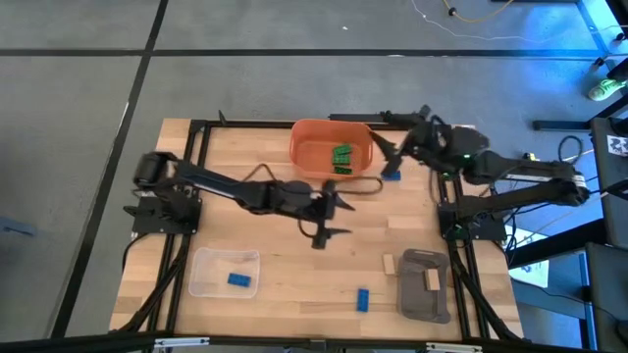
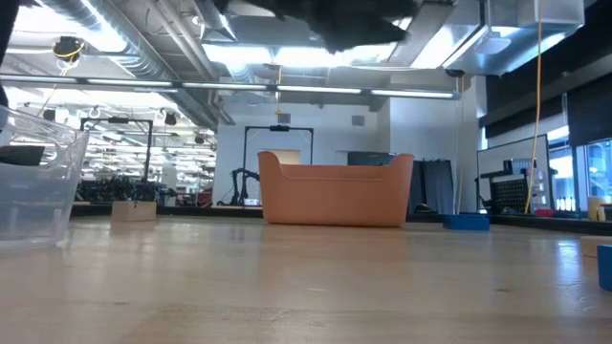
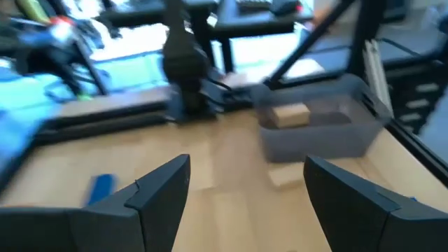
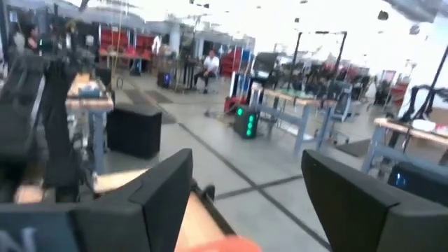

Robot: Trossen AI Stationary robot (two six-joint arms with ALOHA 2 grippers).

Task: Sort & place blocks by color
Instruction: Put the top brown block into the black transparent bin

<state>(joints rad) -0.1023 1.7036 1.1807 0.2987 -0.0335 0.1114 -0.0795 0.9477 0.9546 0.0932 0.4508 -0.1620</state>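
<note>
Mid-table: left gripper [image 1: 331, 219] fingers spread, empty
Nearest loose piece: blue block [image 1: 362, 299] at front edge, long axis front-to-back
Right gripper [image 1: 390, 149]: fingers spread, empty, by orange bin [image 1: 306, 139]

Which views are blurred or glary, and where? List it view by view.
High view: sharp, with blue glare at the top right corner. Low view: bright ceiling lights, orange bin crisp, near tabletop soft. Left wrist view: smeared throughout, grey tray and blue block fuzzy. Right wrist view: smeared, room beyond washed out by bright light.
</note>
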